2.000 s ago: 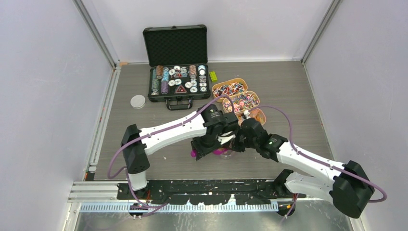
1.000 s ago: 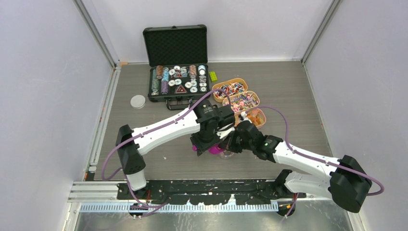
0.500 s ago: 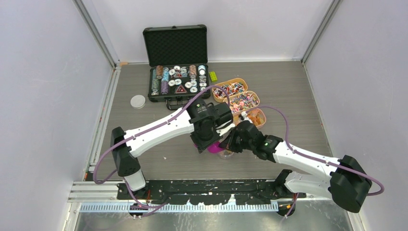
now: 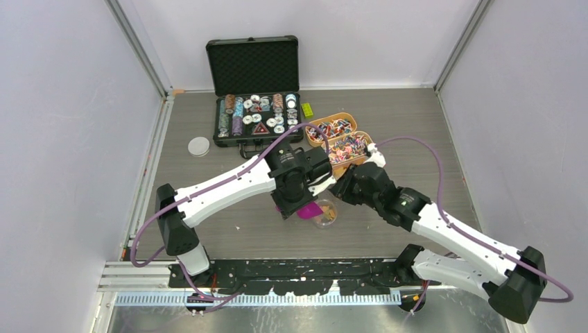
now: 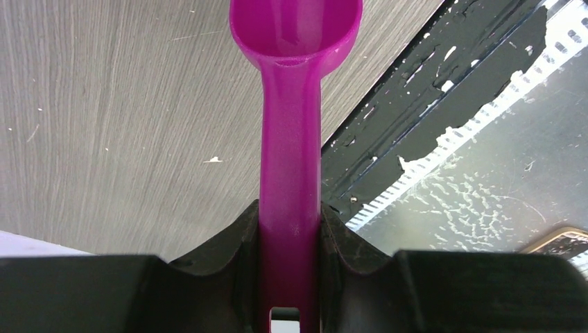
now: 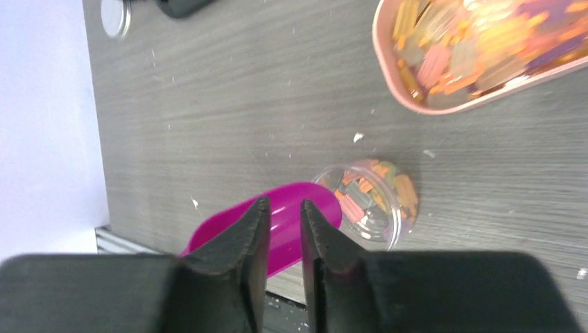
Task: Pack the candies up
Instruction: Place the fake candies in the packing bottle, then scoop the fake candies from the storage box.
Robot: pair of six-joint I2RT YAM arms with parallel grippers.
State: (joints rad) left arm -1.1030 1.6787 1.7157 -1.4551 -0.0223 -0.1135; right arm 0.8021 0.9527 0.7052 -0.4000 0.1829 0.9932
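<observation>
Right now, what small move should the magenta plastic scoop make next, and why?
Probably carry the magenta plastic scoop, clamped in the left gripper, to the nearest tan oval tray: its bowl looks empty beside the small clear round jar of candies.

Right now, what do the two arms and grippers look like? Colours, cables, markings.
Both are alike: the left arm and right arm have white link shells and black joint housings, and each trails a purple cable. A small green light shows on the right forearm. The left gripper and right gripper are black, each with two curved moulded fingers. No lettering is legible.
</observation>
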